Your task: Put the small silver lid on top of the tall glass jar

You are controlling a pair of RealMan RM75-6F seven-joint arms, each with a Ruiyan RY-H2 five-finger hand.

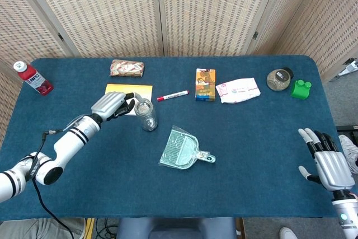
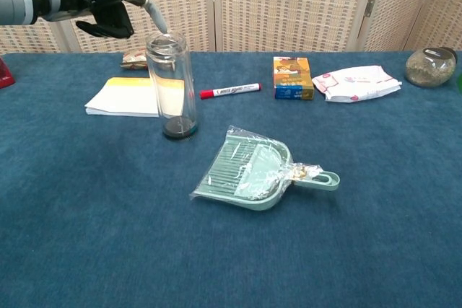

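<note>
The tall glass jar (image 2: 172,85) stands upright on the blue desk (image 2: 108,236), left of the middle, with something dark at its bottom. Its mouth carries a silvery rim, but neither view makes clear whether the small silver lid sits there or where else it is. The left hand (image 2: 92,6) is above and just left of the jar's top, one finger reaching down to the rim and seeming to touch it, the other fingers curled back beneath the palm; whether anything is pinched in it cannot be told. In the head view the same hand (image 1: 112,104) lies over the near edge of a yellow notepad (image 1: 134,89), just beside the jar (image 1: 146,113).

Right of the notepad lies a red marker (image 2: 229,91), then a small orange box (image 2: 293,77) and a white packet (image 2: 356,81). A pale green dustpan in clear wrap (image 2: 251,171) lies in front of the jar. A wrapped snack (image 1: 127,68) sits behind the notepad, a red bottle (image 1: 33,78) at the far left, and a round jar of grain (image 1: 278,79) next to a green object (image 1: 301,89) at the far right.

The right hand (image 1: 326,163) rests at the desk's near right corner, fingers spread, holding nothing.
</note>
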